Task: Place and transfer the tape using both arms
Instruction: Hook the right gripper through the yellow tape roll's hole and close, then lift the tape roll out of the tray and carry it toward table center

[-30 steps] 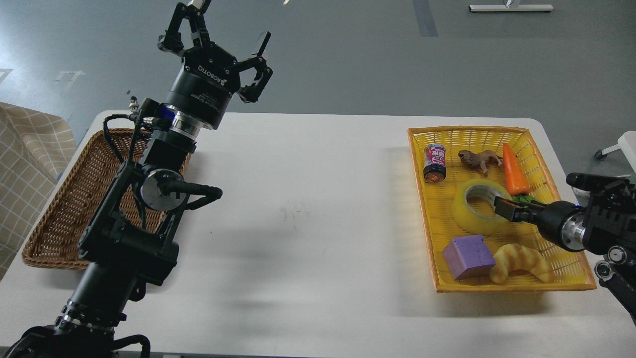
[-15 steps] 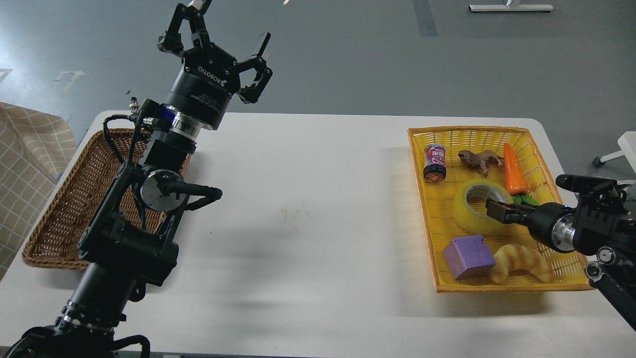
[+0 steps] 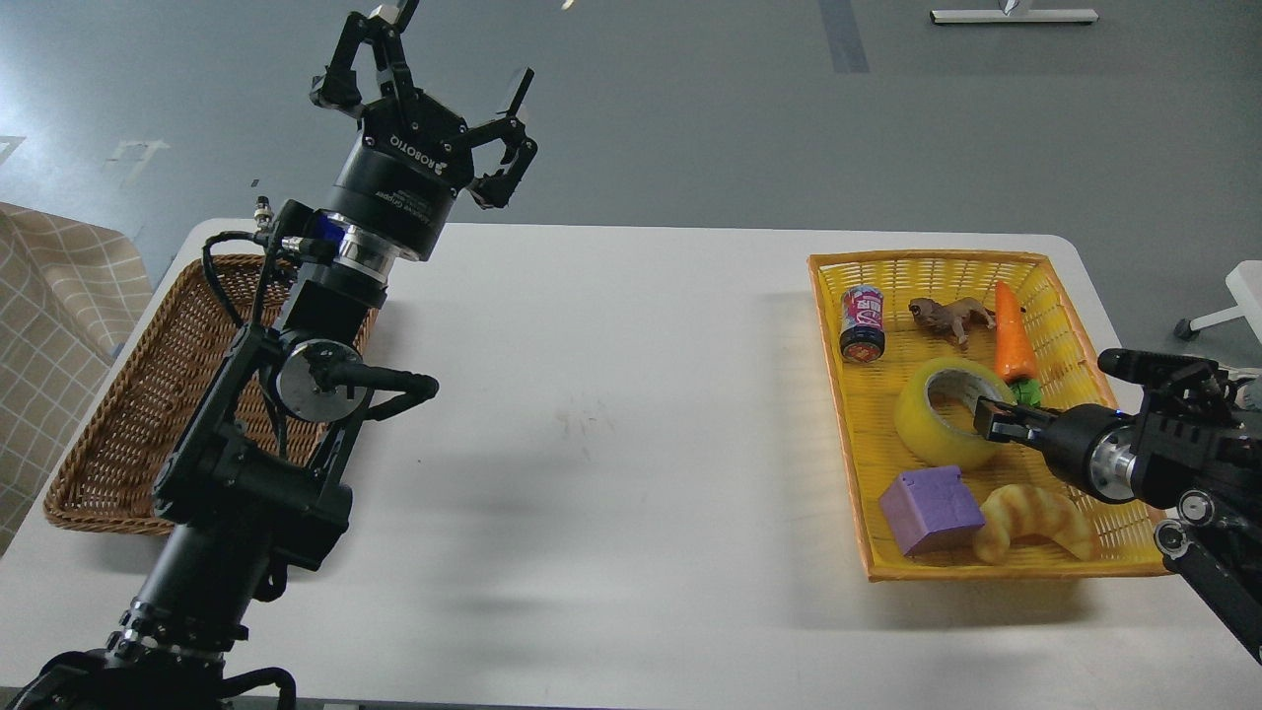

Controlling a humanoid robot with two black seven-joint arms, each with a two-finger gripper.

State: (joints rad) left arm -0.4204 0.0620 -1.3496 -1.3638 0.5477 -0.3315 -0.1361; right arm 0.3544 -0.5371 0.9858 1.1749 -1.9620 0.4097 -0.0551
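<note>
- Right now the tape (image 3: 944, 412) sits flat in the yellow basket (image 3: 1075, 562) on the table's right side, core hole facing up, between the carrot (image 3: 1014, 335) and the purple cube (image 3: 930, 497).
- My right gripper (image 3: 996, 418) is at the roll's right rim, coming in at a slant from the right; the tip overlaps the wall by the core. Seen end-on and dark, so I can't tell whether the fingers are spread or already pinching.
- My left gripper (image 3: 434, 79) is well apart, raised over the table's far-left edge near the wicker basket (image 3: 128, 414), fingers spread wide and empty.
- So the right arm is the near one by a long way.
- Versus a second ago: right tip has shifted slightly back and forth along that rim; the roll and left arm are barely changed.
</note>
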